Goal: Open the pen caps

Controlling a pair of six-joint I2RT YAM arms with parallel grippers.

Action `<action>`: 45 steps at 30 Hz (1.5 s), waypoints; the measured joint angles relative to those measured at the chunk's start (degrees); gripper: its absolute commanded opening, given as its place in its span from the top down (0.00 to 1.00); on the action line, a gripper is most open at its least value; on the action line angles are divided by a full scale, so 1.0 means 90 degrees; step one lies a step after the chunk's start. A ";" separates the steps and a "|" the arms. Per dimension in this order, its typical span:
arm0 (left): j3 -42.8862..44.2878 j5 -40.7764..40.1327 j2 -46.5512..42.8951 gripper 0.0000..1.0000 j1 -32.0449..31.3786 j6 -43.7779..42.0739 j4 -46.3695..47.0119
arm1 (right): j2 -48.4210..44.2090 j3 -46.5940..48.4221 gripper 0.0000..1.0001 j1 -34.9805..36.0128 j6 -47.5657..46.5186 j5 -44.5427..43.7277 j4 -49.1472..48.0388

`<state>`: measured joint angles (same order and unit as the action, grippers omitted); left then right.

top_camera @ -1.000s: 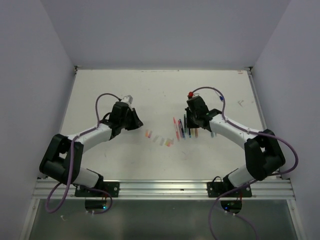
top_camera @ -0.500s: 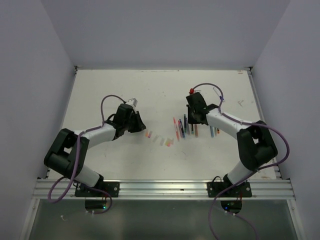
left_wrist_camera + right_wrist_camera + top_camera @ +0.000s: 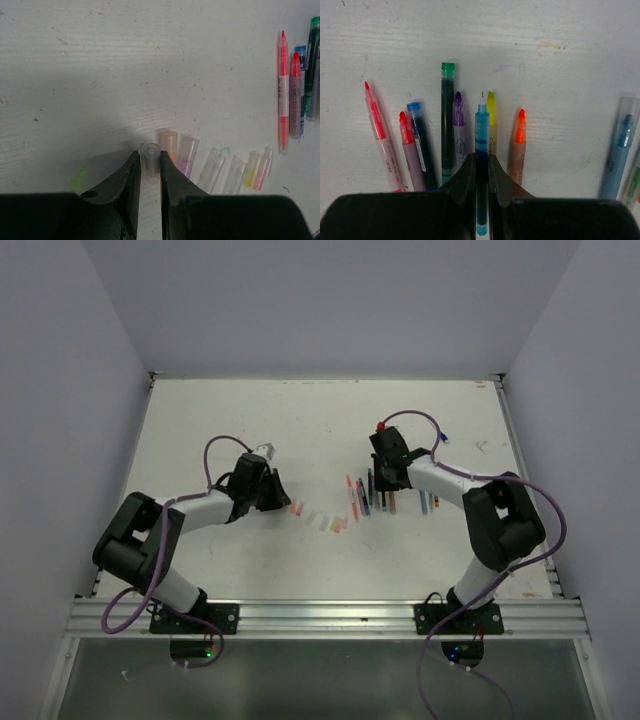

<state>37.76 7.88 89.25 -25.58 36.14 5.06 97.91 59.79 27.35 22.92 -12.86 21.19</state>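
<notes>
- Left wrist view: the left fingers (image 3: 131,176) are narrowed to a slim gap. They pinch a clear cap (image 3: 150,159) that rests on the bench (image 3: 100,75).
- More pen caps (image 3: 187,156) lie in a row toward 3 o'clock, an orange one just beside the held cap.
- Right wrist view: the right fingers (image 3: 465,182) are almost closed, clamping a blue pen (image 3: 481,127) with its tip at 12 o'clock.
- 5 other pens (image 3: 447,125) lie on its 9 o'clock side, and 2 lie close at 3 o'clock.
</notes>
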 measured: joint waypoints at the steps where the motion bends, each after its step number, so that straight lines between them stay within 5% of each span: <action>1: -0.0022 0.0000 0.0000 0.85 0.0000 0.0002 0.0005 | 0.0034 0.0010 0.99 0.0000 0.0002 0.0022 0.0000; 12: -0.0155 0.0000 -0.0007 0.66 0.0000 0.0022 0.0253 | 0.0163 0.0034 0.75 0.0000 0.0063 0.0068 -0.0049; 26: -0.0386 -0.0034 -0.0284 0.54 0.0000 0.0022 0.0359 | -0.0029 0.0056 0.62 0.0000 0.0090 -0.0102 0.0061; 45: -0.0867 0.0107 -0.1909 0.46 0.0000 0.0027 0.0226 | -0.0508 -0.0036 0.59 -0.1547 0.0049 -0.0624 0.0578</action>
<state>29.95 8.84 72.07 -25.58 36.38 7.09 93.34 59.46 13.43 23.35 -18.48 26.39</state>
